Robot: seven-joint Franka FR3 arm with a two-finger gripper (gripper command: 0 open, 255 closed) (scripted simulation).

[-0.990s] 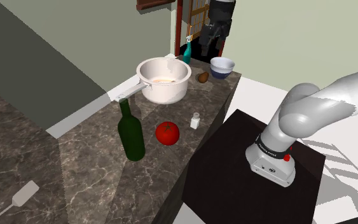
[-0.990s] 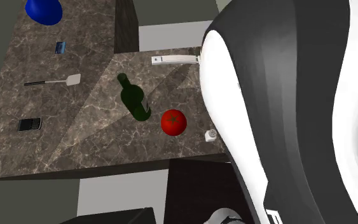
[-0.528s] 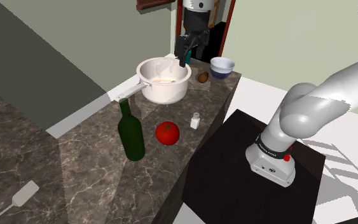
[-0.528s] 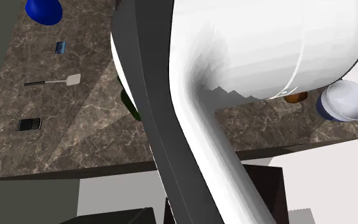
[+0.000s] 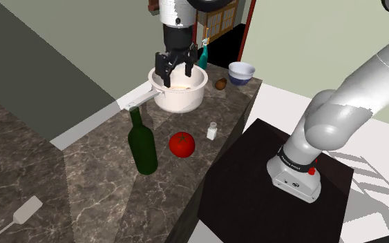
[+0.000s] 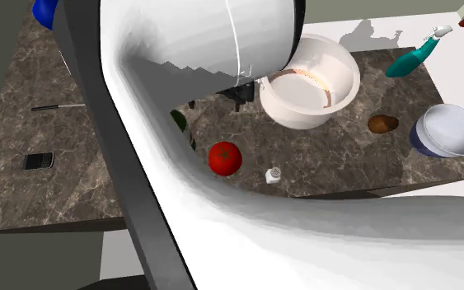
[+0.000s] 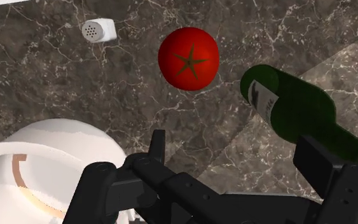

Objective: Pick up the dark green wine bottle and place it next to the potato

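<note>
**Hidden or cut off.** In the second exterior view the white arm [image 6: 222,49] covers most of the wine bottle [image 6: 180,123], leaving a dark green sliver. It also covers the blade of the spatula [image 6: 57,106]. A blue object [image 6: 44,8] is cut by the frame's top edge. In the wrist view the bottle's narrow end passes behind one finger [image 7: 327,168]. The white pot [image 7: 50,162] is cut by the frame's edge and partly masked by the hand.

**Wine bottle** [image 5: 142,145]. Dark green and glossy, with a small grey label [image 7: 257,91] low on the body. It stands upright on the dark marbled counter [image 5: 82,179]. A tomato [image 5: 182,144] sits just beside it on the stand side, and the pot [image 5: 179,90] lies farther up the counter.

**Gripper** [image 5: 173,73]. All black, fingers spread apart and holding nothing. It hangs over the pot's near rim, close to the bottle.

**Potato** [image 5: 221,83]. Brown, at the counter's far end, between the pot and a blue-and-white bowl [image 5: 241,72]. A teal spray bottle [image 5: 203,55] stands behind it.

**Edges and room.**
- A salt shaker [image 5: 213,130] stands near the counter edge facing the stand [image 5: 276,193].
- Bare counter surrounds the potato [image 6: 382,123] on all sides.
- Bare counter also spreads toward the shoulder view's left of the bottle.
- A dark phone [image 6: 38,160] lies well apart from the bottle.
</note>
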